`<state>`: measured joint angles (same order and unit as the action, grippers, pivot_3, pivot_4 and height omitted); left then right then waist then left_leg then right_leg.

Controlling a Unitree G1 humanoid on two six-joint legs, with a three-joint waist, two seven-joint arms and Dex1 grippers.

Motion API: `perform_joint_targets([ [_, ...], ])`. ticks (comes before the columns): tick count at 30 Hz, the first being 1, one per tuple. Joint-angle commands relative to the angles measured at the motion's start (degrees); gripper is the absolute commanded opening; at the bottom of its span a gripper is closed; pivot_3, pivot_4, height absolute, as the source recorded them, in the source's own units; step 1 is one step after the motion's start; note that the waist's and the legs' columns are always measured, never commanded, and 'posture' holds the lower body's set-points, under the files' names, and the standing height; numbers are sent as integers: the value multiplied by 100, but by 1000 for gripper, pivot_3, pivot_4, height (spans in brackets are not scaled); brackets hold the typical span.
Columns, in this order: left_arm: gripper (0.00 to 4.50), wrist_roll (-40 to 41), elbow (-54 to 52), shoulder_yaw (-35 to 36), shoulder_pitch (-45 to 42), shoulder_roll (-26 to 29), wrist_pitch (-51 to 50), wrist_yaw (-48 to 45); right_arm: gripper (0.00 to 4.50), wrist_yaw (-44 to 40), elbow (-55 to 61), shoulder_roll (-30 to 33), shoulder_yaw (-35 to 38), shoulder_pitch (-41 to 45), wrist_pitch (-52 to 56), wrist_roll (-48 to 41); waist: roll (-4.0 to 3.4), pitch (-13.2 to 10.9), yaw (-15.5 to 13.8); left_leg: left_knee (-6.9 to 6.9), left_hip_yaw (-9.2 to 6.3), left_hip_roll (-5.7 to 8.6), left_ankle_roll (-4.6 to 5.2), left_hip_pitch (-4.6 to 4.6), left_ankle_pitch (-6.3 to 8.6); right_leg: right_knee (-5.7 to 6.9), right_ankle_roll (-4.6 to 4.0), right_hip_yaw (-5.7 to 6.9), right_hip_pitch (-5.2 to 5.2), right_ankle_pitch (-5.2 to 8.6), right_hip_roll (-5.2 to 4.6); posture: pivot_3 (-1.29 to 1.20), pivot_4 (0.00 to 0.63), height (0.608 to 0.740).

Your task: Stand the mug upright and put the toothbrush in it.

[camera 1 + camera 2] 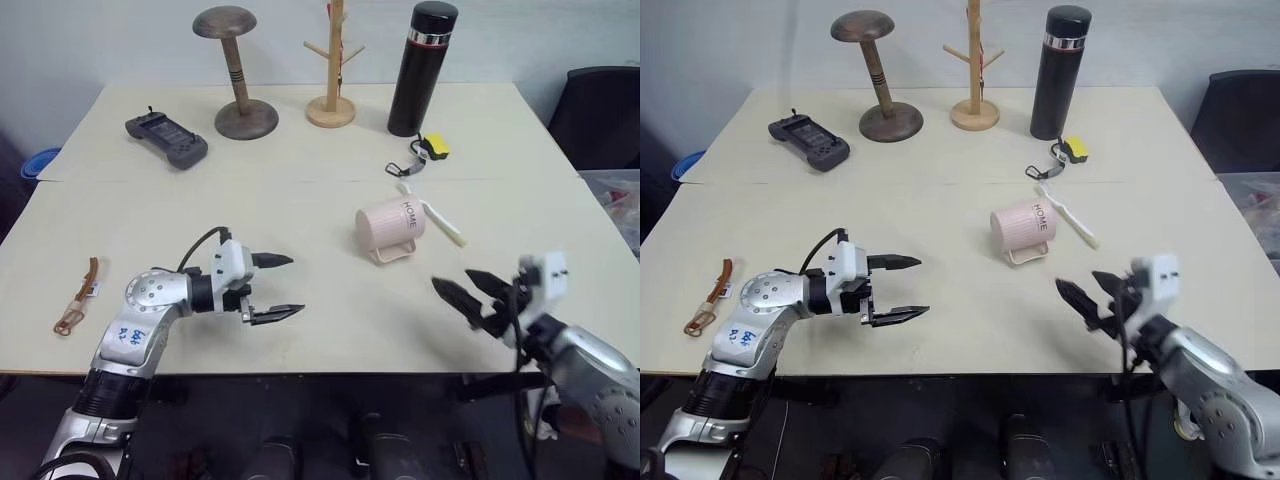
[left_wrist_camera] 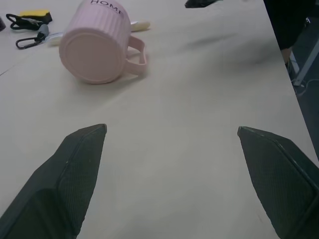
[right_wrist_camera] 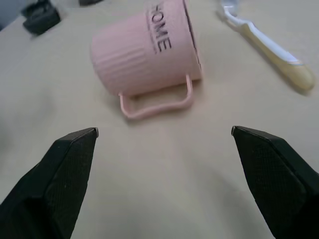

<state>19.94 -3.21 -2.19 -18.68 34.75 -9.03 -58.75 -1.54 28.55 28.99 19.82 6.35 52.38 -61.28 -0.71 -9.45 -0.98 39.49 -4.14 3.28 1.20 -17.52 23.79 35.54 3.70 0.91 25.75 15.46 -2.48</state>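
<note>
Mug, small, pale pink and ribbed (image 1: 389,226), with "HOME" printed on its side, lies tipped over near the middle of the cream-coloured counter (image 1: 300,200), its loop handle resting on the counter surface toward the robot and its flat base turned toward the robot's left. Just beside its open mouth, on the robot's right, lies the slim white and cream plastic toothbrush (image 1: 434,215), flat on the counter, its bristled head pointing away from the robot; whether it touches the mug's rim cannot be told.

Left claw (image 1: 276,287) hovers over the counter to the left of the mug and well apart from it, its two black fingers spread wide and holding nothing, pointing toward the mug. Right claw (image 1: 466,291) hangs near the counter's front edge, to the right of and nearer than the mug, fingers likewise spread wide and empty, aimed at the mug's handle side.

Behind the mug sit a small yellow tag with a black cord and clip (image 1: 425,152) and a tall black thermos (image 1: 422,68). Along the back stand a wooden branch stand (image 1: 333,70), a dark wooden mushroom-shaped stand (image 1: 238,72) and a dark grey handheld controller (image 1: 165,138). A brown strap with a metal clasp (image 1: 80,295) lies at the far left.
</note>
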Motion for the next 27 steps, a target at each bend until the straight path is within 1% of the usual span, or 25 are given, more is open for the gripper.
perform_joint_targets([
  [1,4470,146,-223,380,267,131,23,79,4500,1919,-322,-592,-21,748,615,-640,0,0,-19,0,0,0,0,-8,0,-1,0,1,7,0,0,0,150,740],
  [3,4470,135,-374,520,484,192,-9,157,4500,2852,-688,-1038,-14,1223,746,-1019,-1,1,-17,3,0,2,1,-24,0,3,0,2,20,0,-1,0,150,740],
  [4,4470,140,-473,584,585,211,-32,211,4500,3299,-879,-1241,26,1424,763,-1180,-2,2,-27,12,1,4,1,-50,0,11,1,2,42,-1,-2,0,150,740],
  [5,4470,187,-617,685,723,227,-74,276,4500,3747,-1100,-1475,61,1661,718,-1163,-2,2,-23,32,0,7,1,-86,0,31,1,4,76,-1,-5,0,150,740],
  [6,4470,218,-729,746,815,231,-112,331,4500,4066,-1251,-1609,93,1824,692,-1150,-2,2,-19,44,1,7,1,-100,0,39,2,6,90,-1,-5,0,150,740],
  [8,4470,250,-923,852,997,248,-162,415,4500,4554,-1545,-1785,119,2109,727,-1122,-2,2,-26,48,1,7,2,-104,0,39,2,9,90,-1,-5,0,150,740],
  [10,4470,243,-1108,999,1229,275,-159,527,4500,5315,-2030,-2074,120,2561,829,-1608,-3,3,-4,52,1,9,2,-104,0,38,3,9,86,-2,-7,0,150,740],
  [12,4470,248,-1241,1127,1374,265,-182,659,4500,5837,-2380,-2271,111,2898,875,-2076,-4,3,52,53,3,8,3,-100,0,38,3,7,86,-2,-7,0,150,740],
  [14,4470,261,-1317,1212,1454,254,-204,759,4500,6148,-2613,-2344,62,3090,894,-2388,-4,3,122,49,2,4,2,-99,0,45,3,7,86,-2,-4,0,150,740],
  [18,4470,238,-1523,1267,1602,229,-237,943,4500,6279,-3229,-2416,-50,3372,876,-2396,-5,6,219,47,3,2,3,-99,0,46,2,7,86,-2,-3,0,150,740],
  [21,4500,224,-1707,1358,1755,249,-244,1079,3905,6182,-3678,-2455,-65,3535,833,-2233,1,12,311,45,5,1,4,-93,1,46,2,4,80,-2,-2,0,150,740],
  [22,4500,230,-1761,1411,1811,252,-254,1135,3572,6167,-3748,-2471,-58,3569,804,-2192,2,14,330,41,5,0,4,-88,1,46,2,4,77,-2,-2,0,150,740],
  [23,4500,237,-1798,1447,1851,258,-264,1172,3145,6155,-3790,-2481,-52,3593,796,-2187,2,14,338,39,5,-4,4,-86,1,46,2,4,76,-2,1,0,150,740],
  [24,4500,239,-1830,1475,1884,263,-273,1203,2959,6128,-3812,-2486,-46,3608,792,-2180,2,15,348,39,6,-5,4,-86,1,46,2,3,76,-2,2,0,150,740],
  [27,4500,231,-1886,1535,1963,267,-284,1271,2008,6123,-3836,-2543,-15,3609,746,-2158,0,16,373,39,6,-5,4,-86,1,46,2,2,75,-2,2,0,150,740],
])
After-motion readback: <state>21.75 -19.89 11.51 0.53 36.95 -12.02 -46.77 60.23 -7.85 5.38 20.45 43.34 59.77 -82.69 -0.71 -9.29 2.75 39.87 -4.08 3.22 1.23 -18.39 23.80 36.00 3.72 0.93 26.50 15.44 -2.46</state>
